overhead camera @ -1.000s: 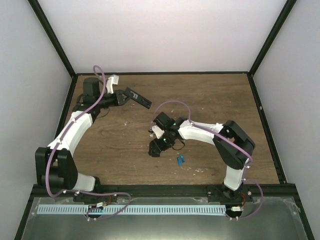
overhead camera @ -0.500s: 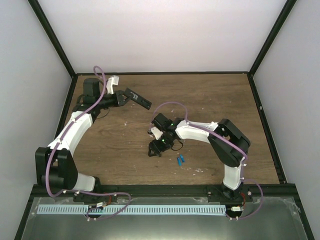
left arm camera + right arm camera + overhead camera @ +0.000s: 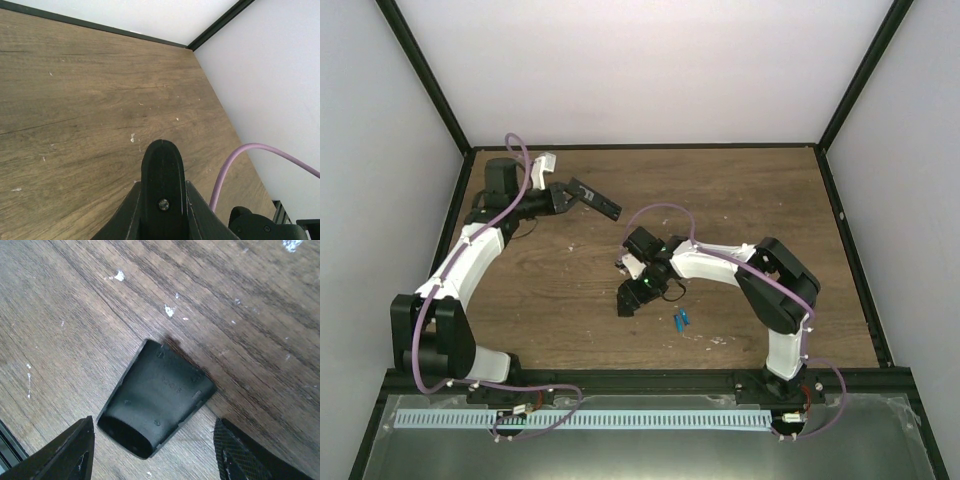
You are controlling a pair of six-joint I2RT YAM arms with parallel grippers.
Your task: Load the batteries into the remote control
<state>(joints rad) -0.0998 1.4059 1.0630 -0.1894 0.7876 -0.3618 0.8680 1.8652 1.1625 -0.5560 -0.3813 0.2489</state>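
Right hand (image 3: 628, 300) is open over the loose cover (image 3: 157, 402), holding nothing; left hand (image 3: 563, 196) is clamped on the remote control (image 3: 598, 200). I'd lift straight up, then grab the batteries (image 3: 680, 320) lower right.

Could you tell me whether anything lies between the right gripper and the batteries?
Nothing visible does: from above, only bare table separates the right gripper from the batteries. A black cover lies directly under the open gripper, between its fingers, but not toward the batteries.
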